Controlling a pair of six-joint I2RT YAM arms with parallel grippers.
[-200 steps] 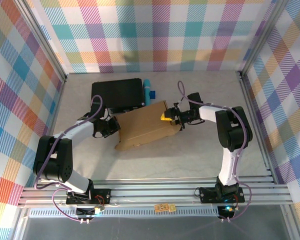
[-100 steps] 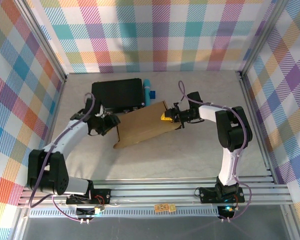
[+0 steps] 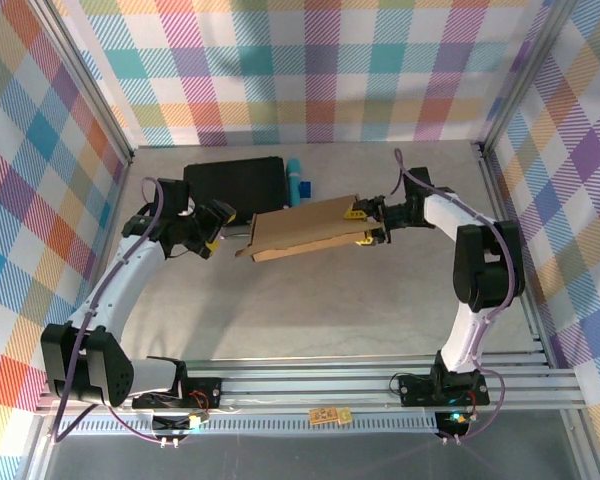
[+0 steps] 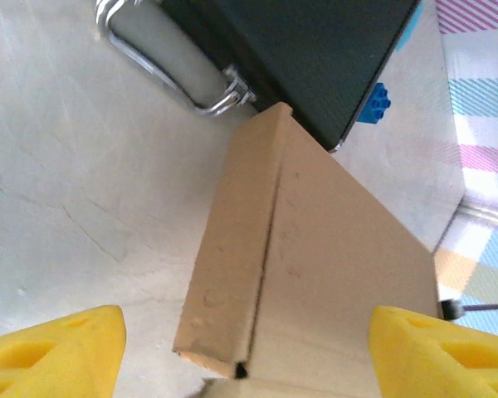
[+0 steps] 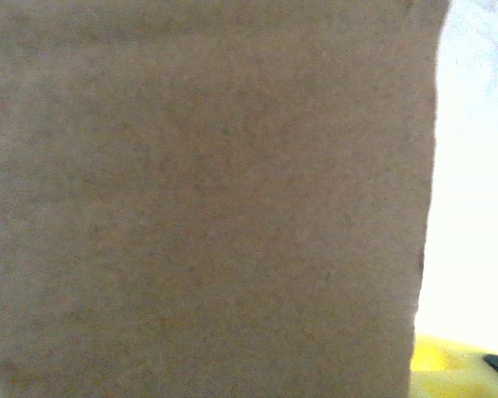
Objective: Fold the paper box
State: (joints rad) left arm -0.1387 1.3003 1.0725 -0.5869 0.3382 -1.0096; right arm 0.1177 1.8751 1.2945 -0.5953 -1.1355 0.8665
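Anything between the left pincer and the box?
Nothing. The left wrist view shows the end of the box just ahead of the open left pincer.

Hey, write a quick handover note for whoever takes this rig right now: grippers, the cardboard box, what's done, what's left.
Left gripper: open, fingertips just short of the left end of the paper box, not gripping it.
Right gripper: shut on the box's right edge.
Box: mid-table, just in front of the black case; it is off the table.
Done: panels look folded over, with one seam showing.
Left: probably closing and pressing the remaining flaps; check the far side first.
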